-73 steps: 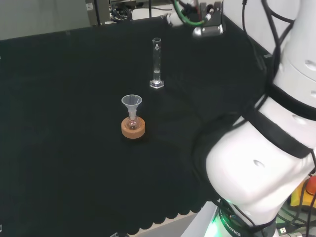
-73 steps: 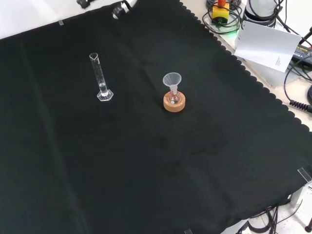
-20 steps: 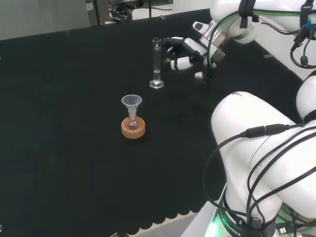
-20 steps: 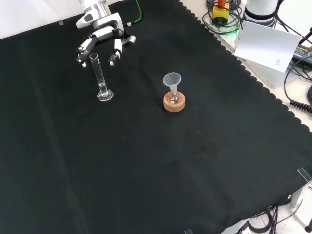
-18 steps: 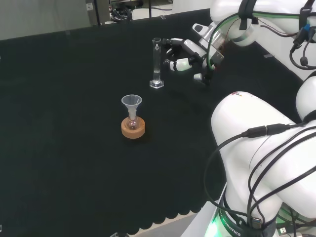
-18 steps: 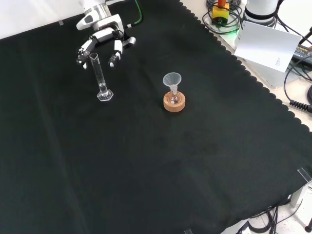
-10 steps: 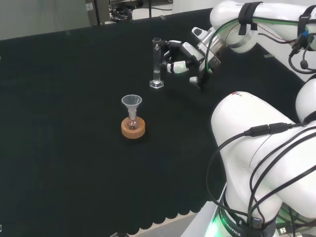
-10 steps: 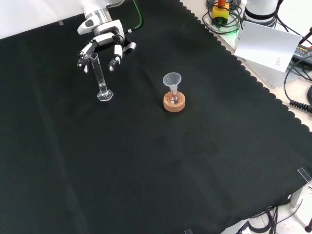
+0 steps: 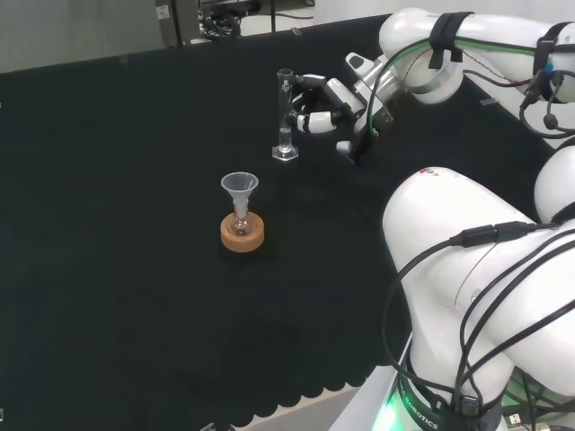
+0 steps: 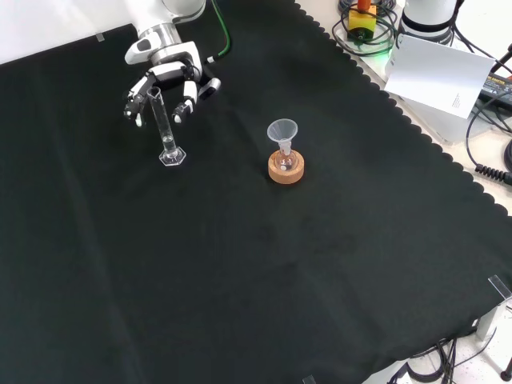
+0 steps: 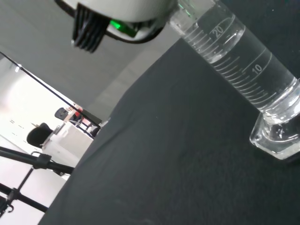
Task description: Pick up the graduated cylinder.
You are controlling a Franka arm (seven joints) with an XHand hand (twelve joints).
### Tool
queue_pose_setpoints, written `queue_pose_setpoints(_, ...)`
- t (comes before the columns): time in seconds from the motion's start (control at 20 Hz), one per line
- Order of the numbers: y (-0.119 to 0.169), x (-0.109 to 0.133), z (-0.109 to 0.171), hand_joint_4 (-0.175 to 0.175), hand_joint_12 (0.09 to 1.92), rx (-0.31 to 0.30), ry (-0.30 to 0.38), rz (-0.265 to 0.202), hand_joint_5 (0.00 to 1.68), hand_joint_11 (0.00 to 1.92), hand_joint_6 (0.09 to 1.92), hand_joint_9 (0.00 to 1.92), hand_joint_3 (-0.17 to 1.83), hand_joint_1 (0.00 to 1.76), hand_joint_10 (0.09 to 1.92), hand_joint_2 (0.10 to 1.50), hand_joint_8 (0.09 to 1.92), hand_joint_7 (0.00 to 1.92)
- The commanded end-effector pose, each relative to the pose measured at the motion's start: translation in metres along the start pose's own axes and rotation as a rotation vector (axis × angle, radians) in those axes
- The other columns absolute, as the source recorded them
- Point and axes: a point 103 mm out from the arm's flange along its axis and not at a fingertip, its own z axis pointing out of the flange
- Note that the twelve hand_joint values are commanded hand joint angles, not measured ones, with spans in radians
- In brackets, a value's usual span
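The graduated cylinder [image 9: 285, 115] is a tall clear tube on a hexagonal foot, standing upright on the black cloth [image 9: 117, 180]. In the head view the hand [image 9: 334, 95] is just right of its upper half, with fingers reaching towards the tube above and below its middle. In the front view the hand [image 10: 166, 70] hangs behind the cylinder [image 10: 164, 128]. Its spread fingers [image 10: 182, 107] come down on either side of the tube's top, and I see no contact. The wrist view has the cylinder [image 11: 243, 70] close up, with its scale marks and foot.
A clear funnel [image 9: 240, 187] sits in a small flask on a cork ring [image 9: 243, 235], nearer the bench's front in the head view and right of the cylinder in the front view [image 10: 286, 168]. The arm's white links [image 9: 467, 269] stand at the head view's right.
The hand came into view from behind the cylinder. Over the last second it has moved in and lower, so its fingers now flank the tube's upper part. The cylinder has not moved.
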Motion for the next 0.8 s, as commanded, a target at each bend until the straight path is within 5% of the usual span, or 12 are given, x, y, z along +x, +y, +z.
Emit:
queue_pose_setpoints(0.05,0.006,0.003,0.012,-0.047,1.17,-0.021,0.065,-0.016,0.57,0.63,0.11,0.77,0.58,1.00,0.50,0.64,0.65,0.47)
queue_pose_setpoints(0.55,0.011,0.006,0.026,-0.041,1.16,-0.019,0.109,-0.024,0.66,0.64,0.17,0.79,0.57,1.02,0.49,0.65,0.66,0.49)
queue_pose_setpoints(0.8,0.012,0.005,0.028,-0.023,1.10,-0.044,0.115,-0.016,0.74,0.74,0.41,0.88,0.57,1.05,0.42,0.67,0.63,0.60)
